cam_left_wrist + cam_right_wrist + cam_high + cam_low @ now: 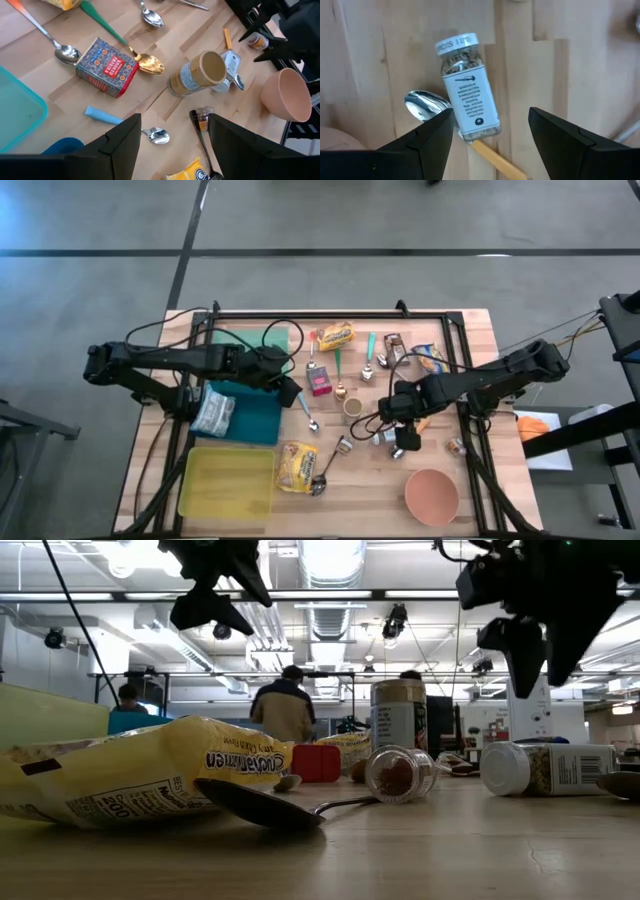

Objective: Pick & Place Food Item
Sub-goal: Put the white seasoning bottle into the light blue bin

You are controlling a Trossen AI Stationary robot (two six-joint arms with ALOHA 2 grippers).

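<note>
A spice jar with a white lid [467,97] lies on its side on the wooden table, its lower end over a spoon [425,106]. My right gripper [490,114] hangs open above it, one finger on either side, touching nothing; in the low view it [545,660] is clear above the jar [550,768]. My left gripper [175,120] is open in the air over the table's middle left [293,392], near a red box [107,67] and a blue-handled spoon [125,122]. A yellow noodle packet [297,465] lies near the front.
A teal container [250,420] with a packet in it and a yellow tray [228,480] stand at the left. A pink bowl [432,495] sits front right. A tall can [197,75], a small jar [400,773], several spoons and snack bags lie scattered about the middle.
</note>
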